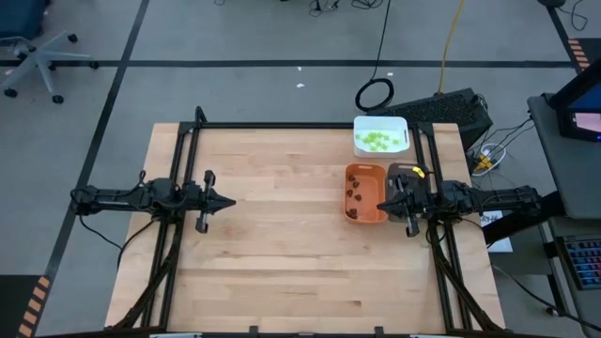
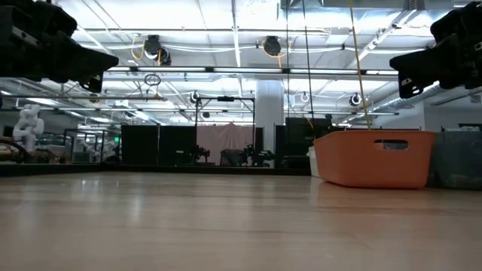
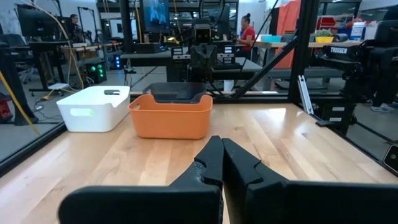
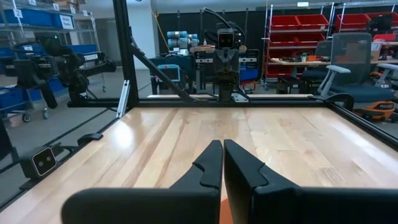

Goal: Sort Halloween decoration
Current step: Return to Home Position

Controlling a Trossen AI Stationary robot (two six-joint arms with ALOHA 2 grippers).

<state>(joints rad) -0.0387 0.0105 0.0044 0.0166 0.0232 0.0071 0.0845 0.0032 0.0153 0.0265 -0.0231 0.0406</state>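
Hovering above the counter (image 1: 272, 244), the two arms sit at opposite sides, and neither one carries anything. The left gripper (image 1: 228, 200) hangs over bare wood on its own side, and its fingers (image 3: 208, 163) are pressed together with nothing between them. The right gripper (image 1: 380, 206) points inward, with its tip above the edge of the orange tray (image 1: 366, 168) that faces its arm. Its fingers (image 4: 210, 163) are likewise clenched on nothing.

No loose piece of the Halloween decoration shows on the wood. The lime-green pieces (image 1: 377, 141) lie clustered in the white tray (image 1: 380, 118) toward a corner on the right arm's side. The dark brown pieces (image 1: 355, 194) lie scattered in the orange tray just beside it. A grey tray (image 1: 406, 170) stands against or just beside the orange one, partly under the right arm, and its contents cannot be made out.

Each piece is far smaller than a gripper, so it is probably almost weightless and likely moulded plastic or rubber. Such a piece would tend to skid, tip or flick away under a hard pinch. Any further pick would best come from straight above, with the fingertips closing gently across the thickest part of one piece standing clear of its neighbours. Release should be low inside the tray, since something this light could bounce over the rim.
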